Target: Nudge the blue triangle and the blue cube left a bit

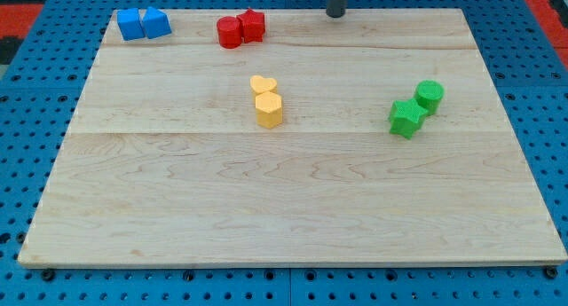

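Observation:
The blue cube (pixel 130 25) and the blue triangle (pixel 156 23) sit side by side, touching, at the top left corner of the wooden board (pixel 284 200). The cube is on the left, the triangle on the right. My tip (pixel 335 13) is at the top edge of the board, right of centre, far to the right of both blue blocks and apart from every block.
Two red blocks (pixel 240 28) touch each other at the top, between the blue blocks and my tip. Two yellow blocks (pixel 267 101) stand near the middle. A green star (pixel 406 118) and a green cylinder (pixel 429 96) are at the right.

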{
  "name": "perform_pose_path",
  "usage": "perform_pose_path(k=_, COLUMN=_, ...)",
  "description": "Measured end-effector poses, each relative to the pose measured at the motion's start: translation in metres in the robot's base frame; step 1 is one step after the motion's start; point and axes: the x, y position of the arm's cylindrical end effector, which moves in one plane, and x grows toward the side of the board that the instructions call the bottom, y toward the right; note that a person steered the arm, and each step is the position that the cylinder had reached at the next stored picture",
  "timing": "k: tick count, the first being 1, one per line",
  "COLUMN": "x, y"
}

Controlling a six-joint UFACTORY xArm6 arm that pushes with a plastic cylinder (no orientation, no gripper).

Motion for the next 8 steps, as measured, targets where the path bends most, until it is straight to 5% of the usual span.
perform_pose_path(k=8, x=0.0, y=-0.176)
